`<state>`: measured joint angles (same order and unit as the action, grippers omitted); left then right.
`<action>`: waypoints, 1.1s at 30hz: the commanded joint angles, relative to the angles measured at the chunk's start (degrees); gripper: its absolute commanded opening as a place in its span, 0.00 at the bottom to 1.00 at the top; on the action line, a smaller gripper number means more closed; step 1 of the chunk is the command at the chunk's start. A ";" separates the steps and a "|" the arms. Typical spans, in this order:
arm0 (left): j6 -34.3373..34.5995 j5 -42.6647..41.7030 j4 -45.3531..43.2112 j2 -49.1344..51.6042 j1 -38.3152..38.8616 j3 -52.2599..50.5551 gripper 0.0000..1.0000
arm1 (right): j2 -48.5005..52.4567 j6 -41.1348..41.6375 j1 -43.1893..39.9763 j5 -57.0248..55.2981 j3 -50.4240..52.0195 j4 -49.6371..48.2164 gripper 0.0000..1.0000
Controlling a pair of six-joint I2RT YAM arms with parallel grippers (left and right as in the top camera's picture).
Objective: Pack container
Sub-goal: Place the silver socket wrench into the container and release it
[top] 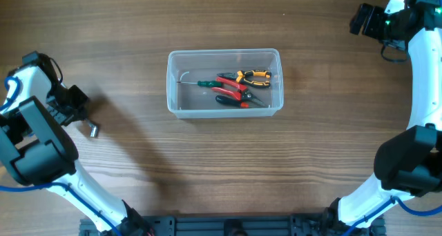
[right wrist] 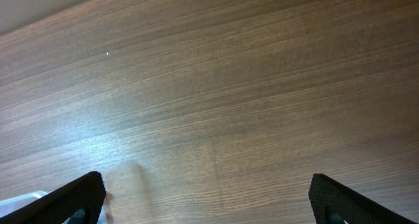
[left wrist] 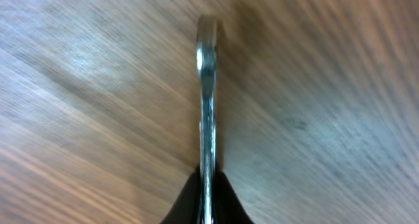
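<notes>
Left gripper (left wrist: 208, 188) low over table (left wrist: 327, 86), pinching metal tool (left wrist: 207, 86), right gripper (right wrist: 206, 181) spread wide

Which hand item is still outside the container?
The bare metal bar clamped in the left tool. The green-handled pick, red pliers and orange pliers lie inside the container.

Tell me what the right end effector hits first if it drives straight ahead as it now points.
Likely the bare table: nothing else shows ahead of the open right end effector. Depth is unclear.
</notes>
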<state>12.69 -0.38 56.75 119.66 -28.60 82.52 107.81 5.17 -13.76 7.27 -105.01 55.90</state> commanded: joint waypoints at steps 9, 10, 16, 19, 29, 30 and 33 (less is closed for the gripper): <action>-29.66 -14.62 22.47 -0.46 27.91 47.67 0.04 | 0.72 1.01 0.31 0.02 0.35 -0.17 1.00; -35.58 -14.56 22.36 -0.85 32.65 49.05 0.04 | 0.72 1.01 0.31 0.02 0.35 -0.17 1.00; -67.60 -4.00 22.67 1.64 55.89 49.48 0.04 | 0.72 0.98 0.31 0.02 0.35 -0.17 1.00; -69.53 -4.02 27.41 5.97 57.70 49.48 0.04 | 0.72 0.98 0.31 0.02 0.35 -0.17 1.00; -75.03 -5.55 37.66 16.65 55.47 49.11 0.06 | 0.72 0.98 0.31 0.02 0.35 -0.17 1.00; -75.03 -5.64 38.93 16.63 55.41 48.85 0.13 | 0.72 1.01 0.31 0.02 0.35 -0.17 1.00; -75.08 -9.05 38.84 16.65 55.15 46.23 0.28 | 0.72 1.01 0.31 0.02 0.35 -0.17 1.00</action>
<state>-61.19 -5.67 95.39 136.11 26.92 130.87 107.81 5.17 -13.76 7.27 -105.01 55.88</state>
